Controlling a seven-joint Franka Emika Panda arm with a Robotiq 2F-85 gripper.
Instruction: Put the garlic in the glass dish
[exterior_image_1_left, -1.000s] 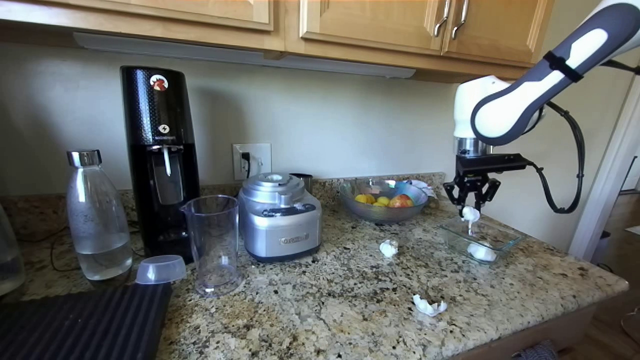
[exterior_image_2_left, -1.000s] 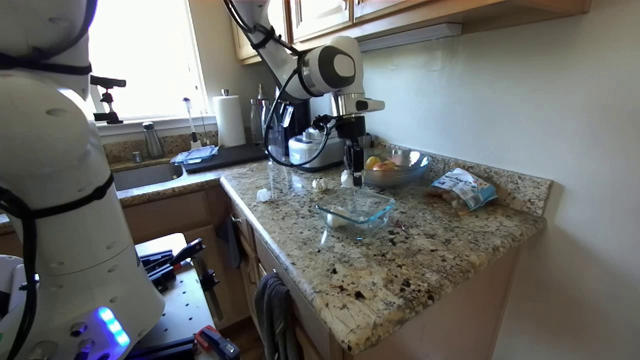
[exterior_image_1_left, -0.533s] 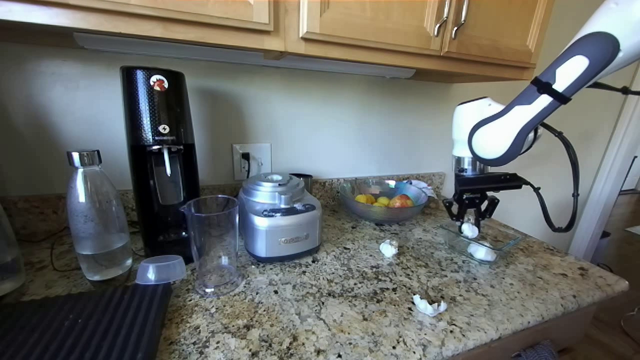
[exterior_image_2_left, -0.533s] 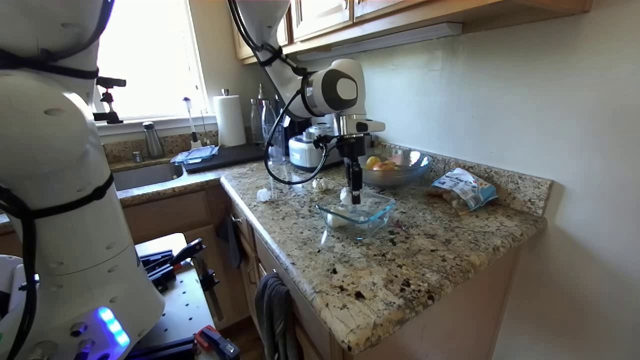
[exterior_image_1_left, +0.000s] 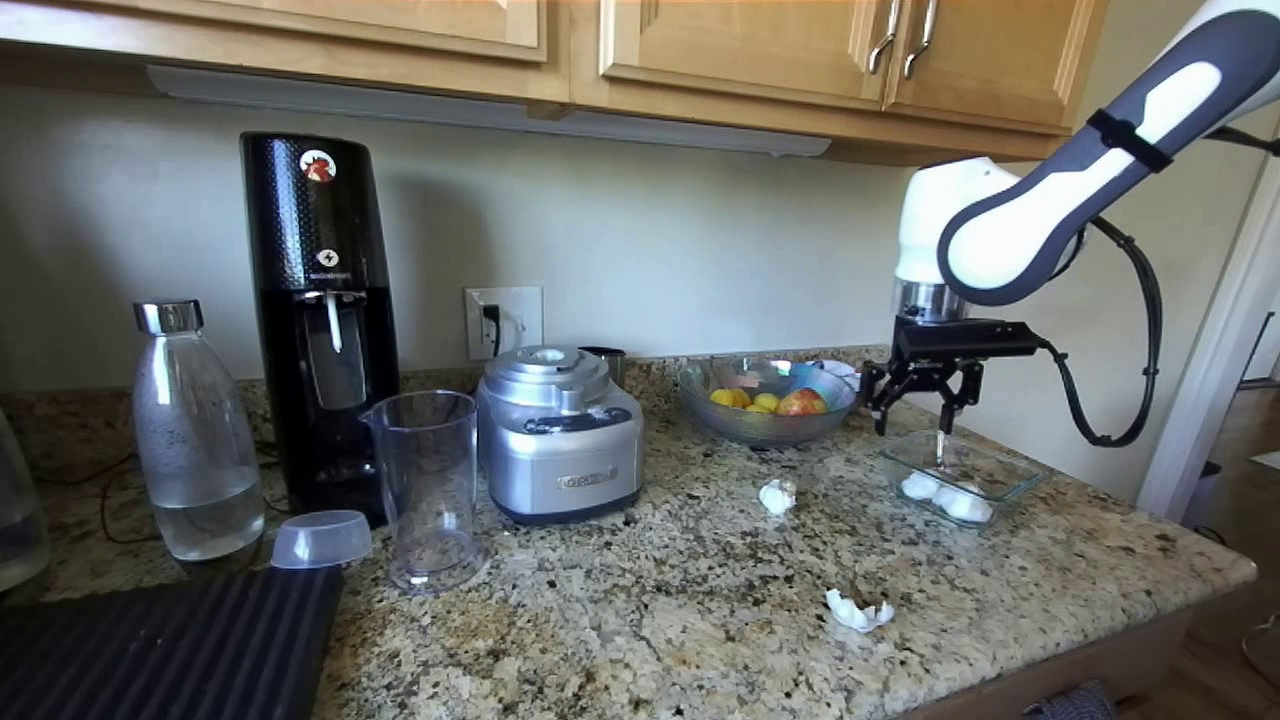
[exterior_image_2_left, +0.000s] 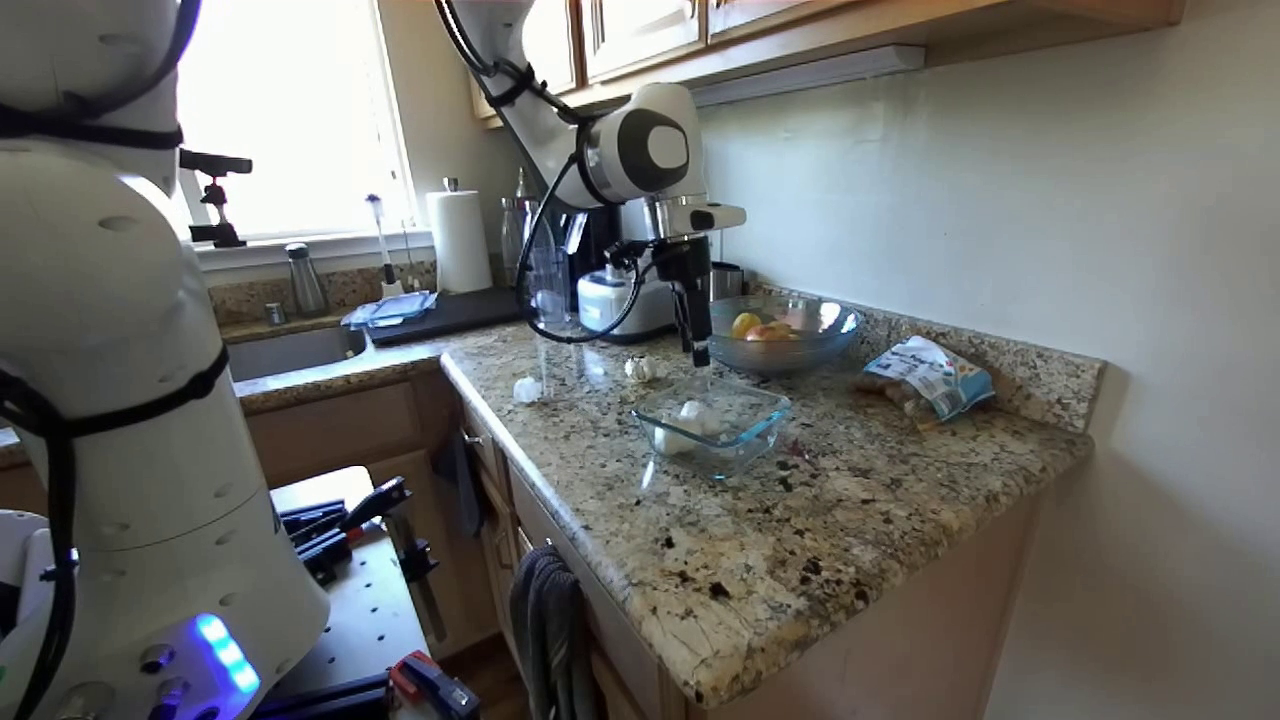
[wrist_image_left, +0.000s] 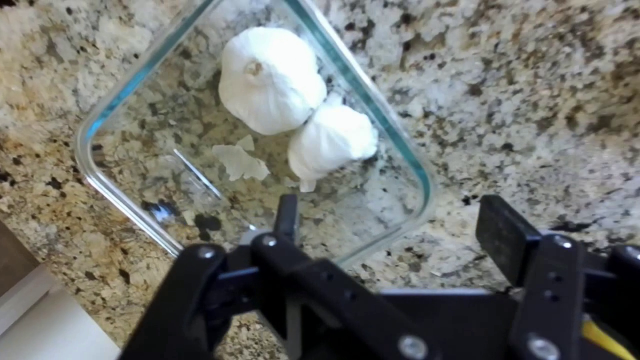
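Two white garlic bulbs lie side by side in the squarish clear glass dish (wrist_image_left: 368, 102): a larger garlic bulb (wrist_image_left: 272, 80) and a smaller garlic bulb (wrist_image_left: 332, 140), both also seen through the glass in both exterior views. A loose bit of garlic skin (wrist_image_left: 239, 161) rests on the dish floor. On the counter, left of the dish in an exterior view, sits another garlic bulb (exterior_image_1_left: 776, 497). My gripper (wrist_image_left: 390, 212) hangs above the dish with its fingers wide apart and only counter and glass visible between them. In an exterior view the gripper (exterior_image_1_left: 913, 425) is clear of the bulbs.
Behind the dish stands a large glass bowl (exterior_image_1_left: 768, 420) of fruit. A curl of white peel (exterior_image_1_left: 858, 611) lies nearer the counter's front. A food processor (exterior_image_1_left: 560, 445) and clear beaker (exterior_image_1_left: 425, 490) stand farther left. A blue-white bag (exterior_image_2_left: 930, 375) lies by the wall.
The gripper, shut on the smaller bulb a second ago, came down into the dish and let go. It has since opened and risen, shifting slightly left in an exterior view; the bulb rests inside.
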